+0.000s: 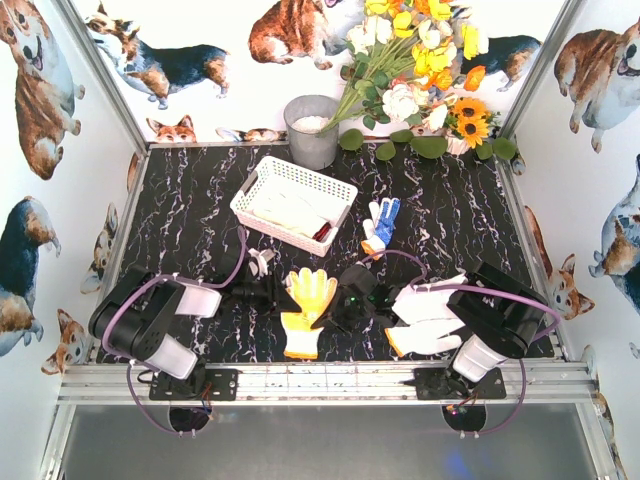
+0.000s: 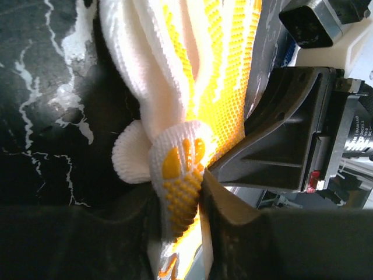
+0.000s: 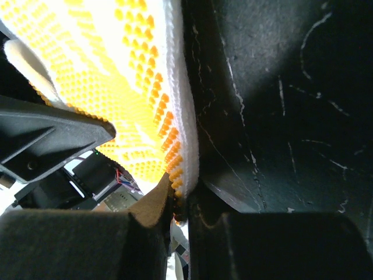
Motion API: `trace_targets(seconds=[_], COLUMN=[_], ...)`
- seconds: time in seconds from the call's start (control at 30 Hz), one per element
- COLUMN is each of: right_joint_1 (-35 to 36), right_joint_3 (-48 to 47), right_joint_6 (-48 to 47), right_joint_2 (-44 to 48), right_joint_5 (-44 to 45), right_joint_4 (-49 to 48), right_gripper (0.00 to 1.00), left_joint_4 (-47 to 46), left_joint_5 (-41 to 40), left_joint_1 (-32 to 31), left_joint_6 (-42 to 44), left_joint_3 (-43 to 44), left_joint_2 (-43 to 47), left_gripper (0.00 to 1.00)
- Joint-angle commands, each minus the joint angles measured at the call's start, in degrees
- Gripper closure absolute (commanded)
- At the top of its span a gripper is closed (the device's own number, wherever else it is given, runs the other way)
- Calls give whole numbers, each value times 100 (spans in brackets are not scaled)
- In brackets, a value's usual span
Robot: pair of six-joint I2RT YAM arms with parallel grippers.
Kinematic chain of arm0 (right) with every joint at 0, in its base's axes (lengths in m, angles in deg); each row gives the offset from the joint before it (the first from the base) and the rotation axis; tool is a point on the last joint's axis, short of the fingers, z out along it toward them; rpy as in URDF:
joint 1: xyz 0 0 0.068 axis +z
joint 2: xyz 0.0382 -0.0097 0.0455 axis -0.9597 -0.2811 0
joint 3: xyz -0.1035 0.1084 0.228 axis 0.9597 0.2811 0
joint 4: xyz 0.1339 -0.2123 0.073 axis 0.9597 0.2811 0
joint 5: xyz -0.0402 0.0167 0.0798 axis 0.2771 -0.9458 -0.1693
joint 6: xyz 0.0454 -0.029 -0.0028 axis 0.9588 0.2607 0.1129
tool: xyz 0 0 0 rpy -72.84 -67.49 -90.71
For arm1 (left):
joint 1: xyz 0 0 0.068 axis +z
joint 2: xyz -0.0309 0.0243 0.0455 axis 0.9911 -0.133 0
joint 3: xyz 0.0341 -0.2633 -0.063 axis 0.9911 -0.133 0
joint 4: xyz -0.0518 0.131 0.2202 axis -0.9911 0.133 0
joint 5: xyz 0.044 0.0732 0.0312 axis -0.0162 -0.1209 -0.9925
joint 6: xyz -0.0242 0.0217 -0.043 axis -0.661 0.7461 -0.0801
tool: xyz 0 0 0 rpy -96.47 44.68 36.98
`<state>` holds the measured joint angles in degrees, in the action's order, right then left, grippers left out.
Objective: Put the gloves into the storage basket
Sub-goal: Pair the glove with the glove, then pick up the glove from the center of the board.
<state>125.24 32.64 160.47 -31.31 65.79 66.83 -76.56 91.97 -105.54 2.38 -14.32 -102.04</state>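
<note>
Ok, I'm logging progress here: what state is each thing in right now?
yellow glove: on the table, pinched from both sides.
left claw: shut on the yellow glove.
right claw: shut on the yellow glove.
storage basket: upright, gloves inside.
blue-palmed glove: on the table, outside the basket.
white gloves: loose, outside the basket.

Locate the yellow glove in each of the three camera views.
Top view: yellow glove, front centre.
Left wrist: the glove fills the upper centre, running downward.
Right wrist: the glove fills the upper left.
Shared landmark: black marbled table.
</note>
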Motion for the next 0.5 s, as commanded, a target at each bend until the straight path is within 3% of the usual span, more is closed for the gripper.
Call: trace_targets(seconds=[0.0, 0.17, 0.47], right_joint_1=[-51, -64, -125], right_joint_3=[-186, -500, -1589], right_joint_6=[-236, -679, -1977], right_joint_2=[25, 263, 246], right_joint_5=[204, 302, -204], right_joint_4=[316, 1144, 2947], right_gripper=[100, 100, 100], left_joint_4=[906, 1180, 1939], left_joint_5=[-1245, -1254, -1416], left_joint_1=[101, 103, 108], left_joint_6=[657, 561, -37], left_joint_3=[-312, -381, -427], left_joint_2=[-118, 438, 1447], left_gripper=[82, 100, 100])
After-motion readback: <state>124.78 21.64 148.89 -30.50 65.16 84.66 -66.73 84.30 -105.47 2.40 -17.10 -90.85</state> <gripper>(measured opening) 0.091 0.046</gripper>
